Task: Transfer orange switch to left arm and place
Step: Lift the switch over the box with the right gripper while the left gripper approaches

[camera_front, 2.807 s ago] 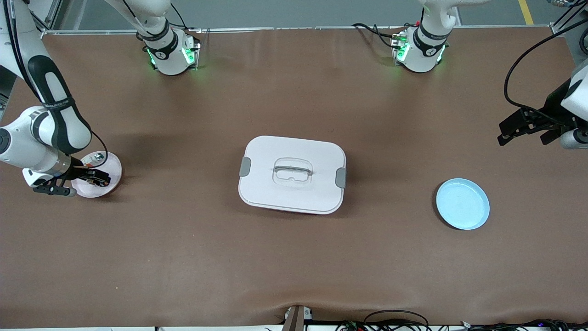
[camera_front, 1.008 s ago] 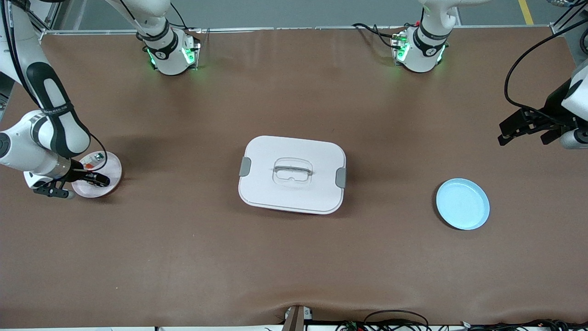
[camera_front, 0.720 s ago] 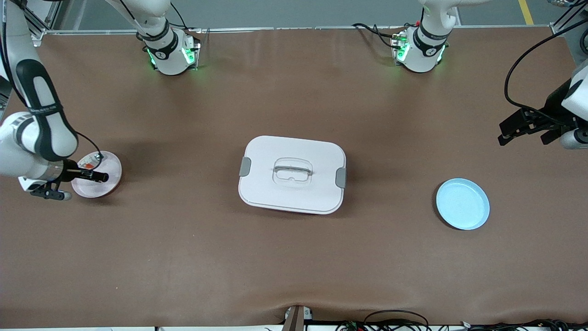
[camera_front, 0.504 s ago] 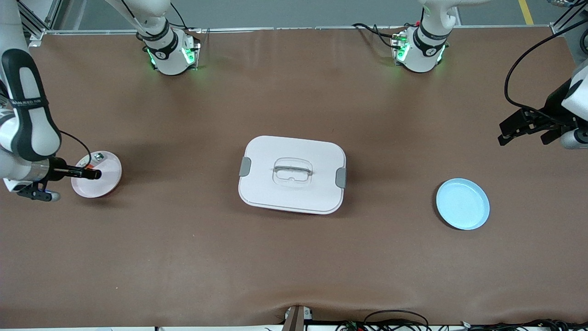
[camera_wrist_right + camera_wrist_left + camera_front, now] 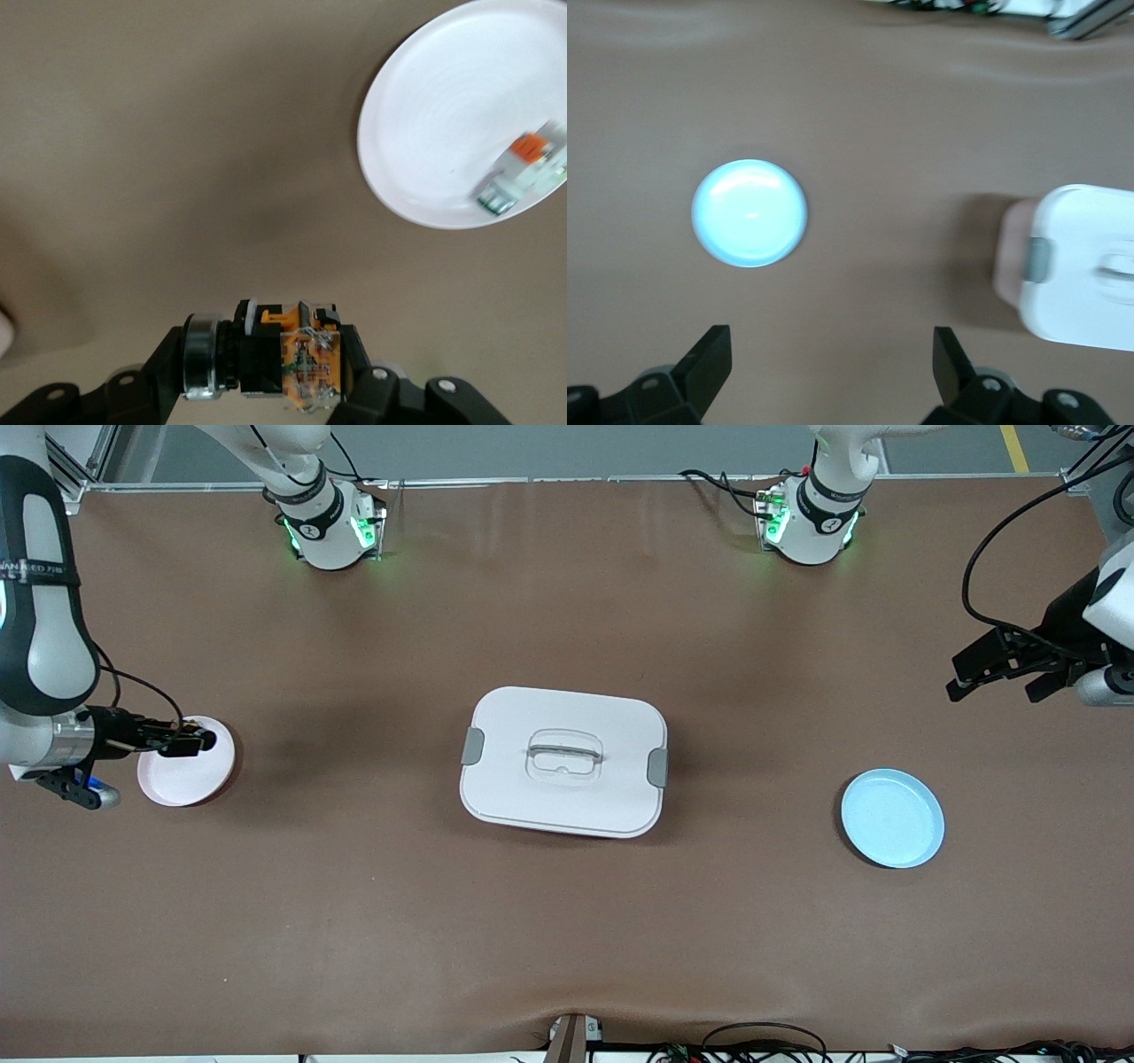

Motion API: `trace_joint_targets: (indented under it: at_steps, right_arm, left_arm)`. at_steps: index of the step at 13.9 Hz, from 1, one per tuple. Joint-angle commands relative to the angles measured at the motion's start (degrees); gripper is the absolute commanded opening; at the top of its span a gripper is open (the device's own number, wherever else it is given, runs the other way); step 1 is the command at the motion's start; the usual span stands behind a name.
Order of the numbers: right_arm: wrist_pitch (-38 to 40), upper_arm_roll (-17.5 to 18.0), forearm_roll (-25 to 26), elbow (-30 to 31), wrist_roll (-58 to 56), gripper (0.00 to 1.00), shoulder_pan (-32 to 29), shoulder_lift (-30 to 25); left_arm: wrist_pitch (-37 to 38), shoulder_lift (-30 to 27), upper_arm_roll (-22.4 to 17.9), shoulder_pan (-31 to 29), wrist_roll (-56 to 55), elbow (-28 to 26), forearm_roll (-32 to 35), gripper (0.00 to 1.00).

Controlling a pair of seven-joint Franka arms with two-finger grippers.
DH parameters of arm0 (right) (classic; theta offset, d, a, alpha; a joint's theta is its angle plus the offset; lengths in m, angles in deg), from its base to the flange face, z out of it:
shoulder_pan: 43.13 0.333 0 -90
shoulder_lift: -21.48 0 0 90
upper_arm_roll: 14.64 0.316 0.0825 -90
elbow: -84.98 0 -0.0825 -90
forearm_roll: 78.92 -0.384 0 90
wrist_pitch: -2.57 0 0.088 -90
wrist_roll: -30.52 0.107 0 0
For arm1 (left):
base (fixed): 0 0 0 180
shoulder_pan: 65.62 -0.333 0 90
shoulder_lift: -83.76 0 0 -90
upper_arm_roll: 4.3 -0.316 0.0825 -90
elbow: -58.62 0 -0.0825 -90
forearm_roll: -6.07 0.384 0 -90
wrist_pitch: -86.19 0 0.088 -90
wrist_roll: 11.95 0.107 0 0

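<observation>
My right gripper [image 5: 190, 740] is shut on the orange switch [image 5: 266, 354], a black-bodied part with a silver ring and orange sides. It holds the switch in the air over the rim of the pale pink plate [image 5: 190, 778] at the right arm's end of the table. In the right wrist view the plate [image 5: 434, 124] lies off to one side below the gripper [image 5: 266, 363]. The white box [image 5: 563, 762] sits shut in the table's middle and also shows in the left wrist view [image 5: 1085, 266]. My left gripper [image 5: 992, 673] is open and empty in the air over bare table at the left arm's end; its jaws [image 5: 831, 372] stand wide apart.
A small silver-and-orange clear part [image 5: 523, 173] lies in the pink plate. A light blue plate [image 5: 892, 818] lies empty near the left arm's end, and the left wrist view [image 5: 749, 212] shows it too. Brown table surface lies all round the box.
My right gripper has risen off the pink plate with the switch shut in it, and the arm has drawn up. The left gripper has shifted slightly.
</observation>
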Motion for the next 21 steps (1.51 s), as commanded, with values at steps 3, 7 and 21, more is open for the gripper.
trace_joint_targets:
  at_steps: [3,7,21]
  right_arm:
    - [2.1,-0.2,-5.1,0.1,17.2,0.0,8.6,-4.2]
    - [1.8,0.0,-9.7,-1.1,32.4,0.0,16.8,-5.6]
    - [-7.7,-0.1,-17.5,-11.1,70.0,0.0,36.9,-3.8]
  left_arm:
    - [0.7,-0.7,3.1,0.1,0.4,1.3,-8.5,1.0]
    - [-1.6,0.4,3.5,0.3,0.4,1.2,-17.2,1.0]
    - [-12.4,10.3,3.9,10.6,0.4,1.0,-33.8,1.0]
